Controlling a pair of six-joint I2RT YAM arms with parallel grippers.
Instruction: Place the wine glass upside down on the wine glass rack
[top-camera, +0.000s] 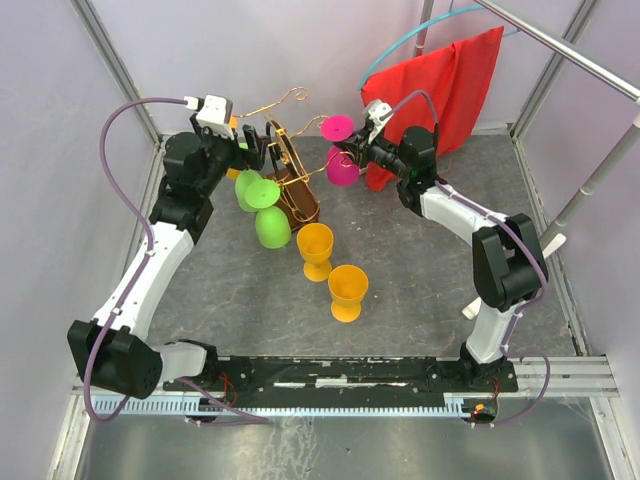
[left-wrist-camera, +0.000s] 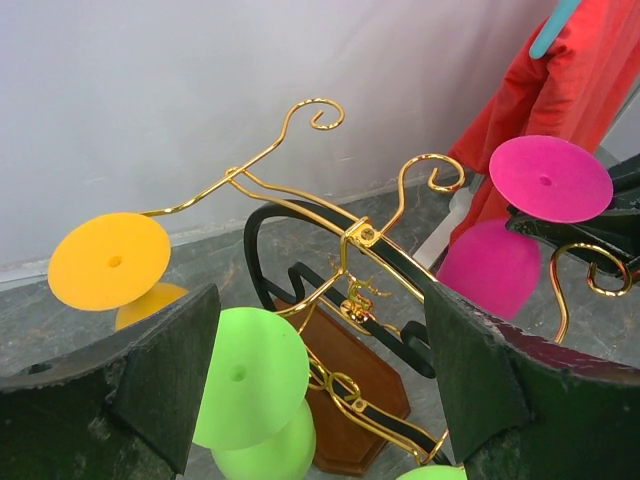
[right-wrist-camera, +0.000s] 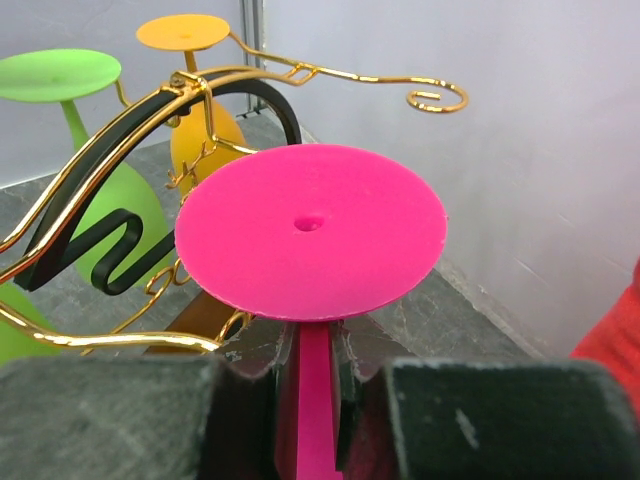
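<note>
The right gripper is pinching the pink wine glass by its stem, foot up, so it can hang from a curled arm of the rack, upper centre overhead. The left gripper hangs spread wide, holding nothing. Green glasses crowd the rack's left; orange glasses stand lower down, out of the path.

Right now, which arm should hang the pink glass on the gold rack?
The right one. The right gripper is shut on the pink glass stem, foot up, beside the gold rack. The left gripper is open, holding nothing.
</note>
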